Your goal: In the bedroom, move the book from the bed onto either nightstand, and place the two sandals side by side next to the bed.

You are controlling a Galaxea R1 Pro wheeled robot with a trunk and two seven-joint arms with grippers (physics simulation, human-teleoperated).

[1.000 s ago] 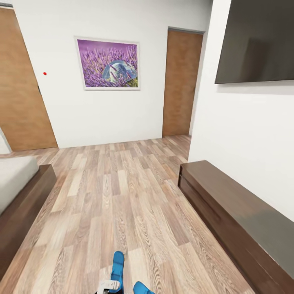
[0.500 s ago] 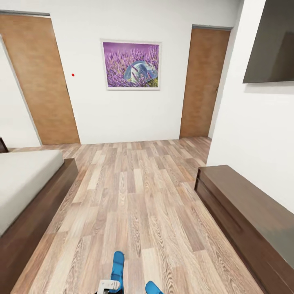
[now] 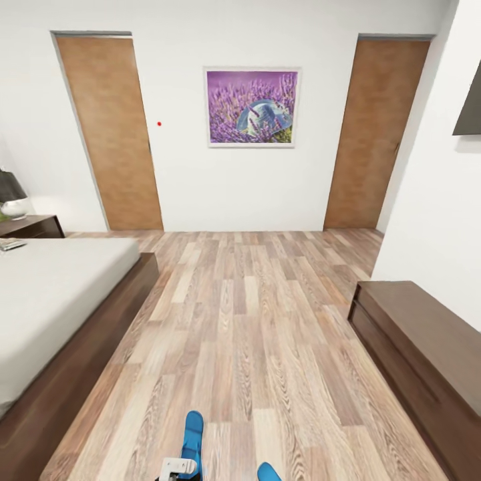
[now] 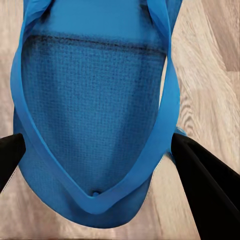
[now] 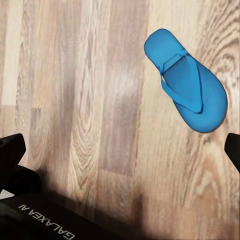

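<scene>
Camera panned left; nightstand (image 3: 30,226) edge-cut | left fingers (image 4: 200,185) pinch sandal (image 4: 95,115)

Black jaws, white wrist bracket, white "GALAXEA AI" lettering

Even, bright, sourceless light fills the room; the floor (image 3: 254,347) carries hardly any shadow. Walls lean at three and nine o'clock. Close up, the sandal (image 4: 95,115) looks soft, grainy.
</scene>
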